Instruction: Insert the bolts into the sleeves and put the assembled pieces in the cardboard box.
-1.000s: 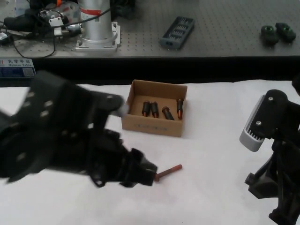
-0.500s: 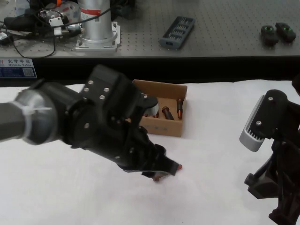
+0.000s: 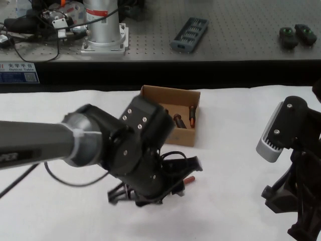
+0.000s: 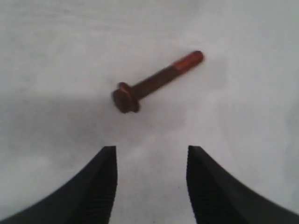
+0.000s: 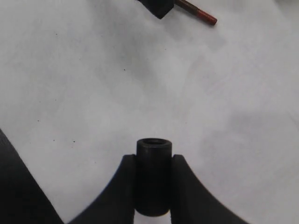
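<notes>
White cloth (image 3: 241, 165) over bench, perforated metal table (image 3: 235, 30) behind. Left gripper (image 4: 150, 161) low over cloth, fingers spread wide. Bolt (image 4: 156, 81) lies flat on cloth just ahead of fingertips, not touching them, head nearer gripper, reddish threaded end pointing away. Cardboard box (image 3: 186, 136) just beyond, top open, assembled pieces (image 3: 192, 115) lying inside. Right gripper (image 5: 154, 158) well apart at right side of bench, fingers pinching black sleeve (image 5: 153, 175), open bore end sticking out past fingertips.
</notes>
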